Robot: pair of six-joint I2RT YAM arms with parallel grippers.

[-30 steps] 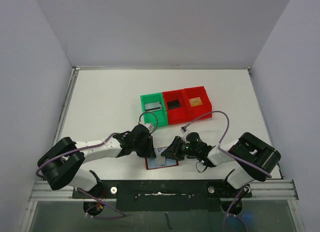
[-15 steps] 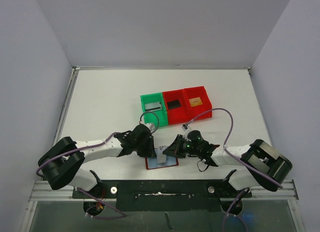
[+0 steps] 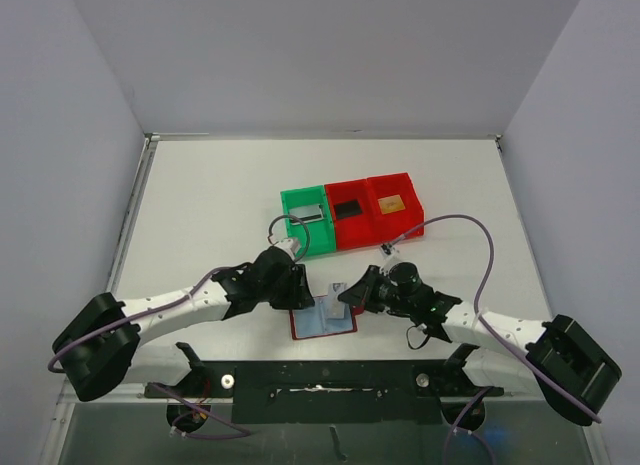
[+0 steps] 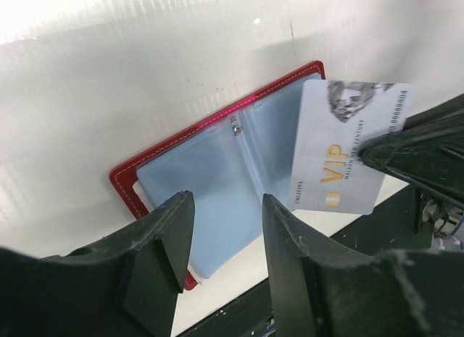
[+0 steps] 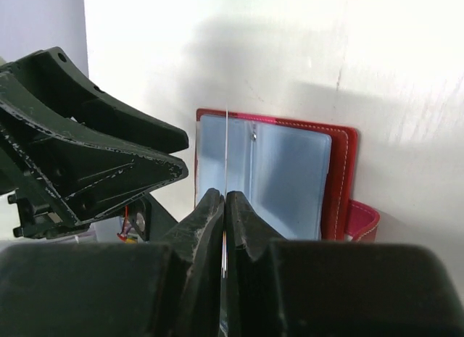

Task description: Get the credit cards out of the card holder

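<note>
The card holder (image 3: 323, 322) lies open near the table's front edge, dark red with pale blue-grey pockets (image 4: 210, 170), its red tab (image 5: 364, 222) at one side. My right gripper (image 5: 224, 204) is shut on a silver-grey credit card (image 4: 346, 152) marked VIP. It holds the card upright just above the holder's edge, so the right wrist view shows it edge-on (image 5: 226, 152). My left gripper (image 4: 226, 232) hovers over the holder's other side, open with nothing between its fingers. In the top view the two grippers face each other, left (image 3: 300, 297) and right (image 3: 347, 296).
A green bin (image 3: 287, 205) and two red bins (image 3: 333, 200) (image 3: 409, 192) stand in a row behind the holder. They hold a silver card (image 3: 308, 215), a black card (image 3: 348, 209) and a gold card (image 3: 392, 202). The table's front rail (image 3: 320, 375) runs just below the holder.
The left gripper has opened and drawn back from the holder. The right gripper has shut on the silver-grey card and raised it from the pocket.
</note>
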